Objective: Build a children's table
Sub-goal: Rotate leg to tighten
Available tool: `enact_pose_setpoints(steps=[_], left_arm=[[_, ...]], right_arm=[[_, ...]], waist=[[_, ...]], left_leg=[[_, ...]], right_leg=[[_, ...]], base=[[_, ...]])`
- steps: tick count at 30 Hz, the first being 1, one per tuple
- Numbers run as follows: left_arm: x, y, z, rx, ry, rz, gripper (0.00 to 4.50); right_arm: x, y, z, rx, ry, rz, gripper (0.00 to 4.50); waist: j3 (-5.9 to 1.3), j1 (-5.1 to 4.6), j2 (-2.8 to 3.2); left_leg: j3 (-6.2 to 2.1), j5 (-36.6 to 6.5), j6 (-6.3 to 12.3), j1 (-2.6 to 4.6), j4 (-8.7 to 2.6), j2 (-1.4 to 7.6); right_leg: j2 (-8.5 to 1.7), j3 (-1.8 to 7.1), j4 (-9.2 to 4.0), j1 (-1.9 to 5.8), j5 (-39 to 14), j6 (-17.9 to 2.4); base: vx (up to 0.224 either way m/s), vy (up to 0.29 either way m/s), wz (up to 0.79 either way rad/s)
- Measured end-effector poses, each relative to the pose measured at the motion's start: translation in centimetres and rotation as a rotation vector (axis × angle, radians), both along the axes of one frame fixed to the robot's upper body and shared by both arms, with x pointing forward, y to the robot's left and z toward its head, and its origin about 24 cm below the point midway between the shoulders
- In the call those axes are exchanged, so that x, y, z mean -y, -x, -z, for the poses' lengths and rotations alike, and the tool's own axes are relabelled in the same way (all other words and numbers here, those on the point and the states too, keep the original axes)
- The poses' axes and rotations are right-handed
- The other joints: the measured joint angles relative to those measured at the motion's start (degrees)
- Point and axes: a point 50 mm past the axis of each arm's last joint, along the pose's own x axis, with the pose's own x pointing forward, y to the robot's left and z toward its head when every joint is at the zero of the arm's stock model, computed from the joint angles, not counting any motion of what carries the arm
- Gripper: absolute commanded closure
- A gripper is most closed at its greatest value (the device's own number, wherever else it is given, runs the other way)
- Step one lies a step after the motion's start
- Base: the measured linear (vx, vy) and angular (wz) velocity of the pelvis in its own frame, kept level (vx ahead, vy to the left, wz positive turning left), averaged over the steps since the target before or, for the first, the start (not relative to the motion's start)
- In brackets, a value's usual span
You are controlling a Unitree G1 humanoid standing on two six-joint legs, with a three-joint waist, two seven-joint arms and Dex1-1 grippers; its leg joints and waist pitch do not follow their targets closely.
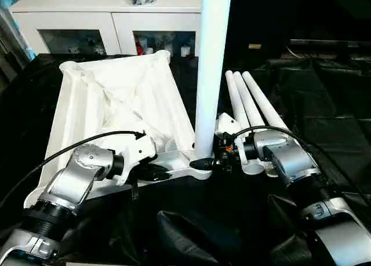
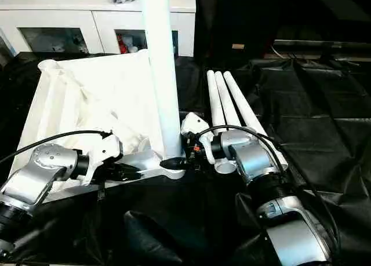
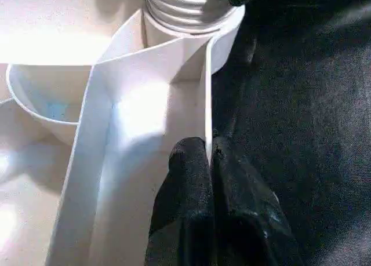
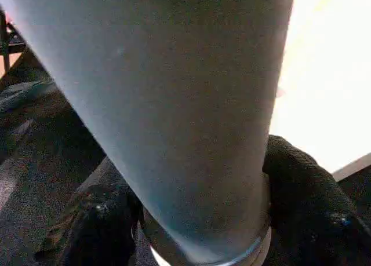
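Note:
The children's table top [image 1: 116,98] lies upside down on the black-draped work table, ribbed underside up. One white leg [image 1: 211,75] stands upright in its near right corner socket [image 1: 200,172]. My left gripper [image 1: 165,174] is shut on the thin near rim wall [image 3: 206,98] of the top, just left of that socket; its black fingers [image 3: 188,179] pinch the wall from both sides. My right gripper [image 1: 210,160] reaches in from the right and hugs the foot of the upright leg [image 4: 174,104], with one black finger [image 4: 301,185] on each side against it.
Three more white legs [image 1: 250,104] lie side by side on the black cloth [image 1: 324,104] right of the top, close behind my right wrist. A white glass-door cabinet [image 1: 104,22] stands at the back. Folds of black cloth bunch up at the near edge.

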Motion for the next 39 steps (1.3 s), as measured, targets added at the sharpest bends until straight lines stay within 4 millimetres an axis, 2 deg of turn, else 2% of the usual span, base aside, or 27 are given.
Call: enact_pose_setpoints(steps=[7,13,19,22,25,28,33,39], left_arm=[[-0.1,-0.1,0.2,-0.010,0.008,-0.032,4.50],[0.0,-0.1,0.6,-0.021,0.015,-0.053,4.50],[-0.1,-0.2,0.7,-0.028,0.018,-0.081,4.50],[-0.1,-0.5,0.9,-0.026,0.029,-0.146,4.50],[0.9,-1.6,1.2,-0.001,0.042,-0.259,4.50],[2.6,-2.5,1.6,0.022,0.063,-0.371,4.50],[5.0,-3.1,2.0,0.058,0.075,-0.490,4.50],[5.6,-3.0,2.0,0.067,0.071,-0.505,4.50]], right_arm=[[0.1,0.0,1.0,-0.047,-0.065,0.081,1.85],[0.2,-0.3,1.6,-0.079,-0.100,0.138,1.85],[0.1,-0.5,2.1,-0.091,-0.120,0.184,1.85],[-0.6,-1.1,2.4,-0.084,-0.143,0.273,1.85],[-1.3,-2.2,2.7,-0.058,-0.143,0.465,1.85],[-2.1,-3.3,2.7,-0.035,-0.133,0.661,1.85],[-3.0,-4.3,2.6,-0.013,-0.093,0.871,1.86],[-3.6,-4.6,2.5,-0.014,-0.087,0.939,1.86]], waist=[[-0.09,-0.22,0.13],[-0.07,-0.32,0.16],[-0.07,-0.78,0.17],[-0.09,-1.41,0.25],[-0.08,-2.09,0.27],[0.00,-2.24,0.45],[0.10,-2.12,0.61],[0.09,-2.21,0.61]], left_leg=[[0.00,0.03,-0.05,0.17,0.07,0.01],[-0.01,0.02,-0.11,0.81,0.07,0.03],[-0.03,0.03,-0.14,1.09,0.02,0.04],[-0.06,0.05,-0.18,1.18,0.00,0.05],[-0.08,0.07,-0.22,1.35,-0.03,0.04],[-0.13,0.08,-0.23,1.57,-0.05,0.02],[-0.18,0.08,-0.23,1.77,-0.16,0.00],[-0.18,0.07,-0.22,1.92,-0.48,-0.09]], right_leg=[[0.00,0.03,0.25,0.07,0.00,0.00],[-0.01,0.03,0.30,0.59,0.00,-0.01],[0.00,0.02,0.35,0.69,0.01,-0.01],[0.00,0.01,0.38,0.68,0.07,-0.12],[0.00,0.03,0.37,0.73,0.10,-0.17],[-0.01,0.01,0.27,0.81,0.01,-0.01],[-0.03,-0.02,-0.02,0.71,-0.07,0.12],[-0.04,-0.02,-0.75,0.80,-0.08,0.13]], base=[[0.000,0.000,0.00],[0.000,0.000,0.00],[0.000,0.000,0.00],[0.000,0.000,0.00],[0.000,0.000,0.00],[0.000,0.000,0.00],[0.000,0.000,0.00],[0.000,0.000,0.00]])
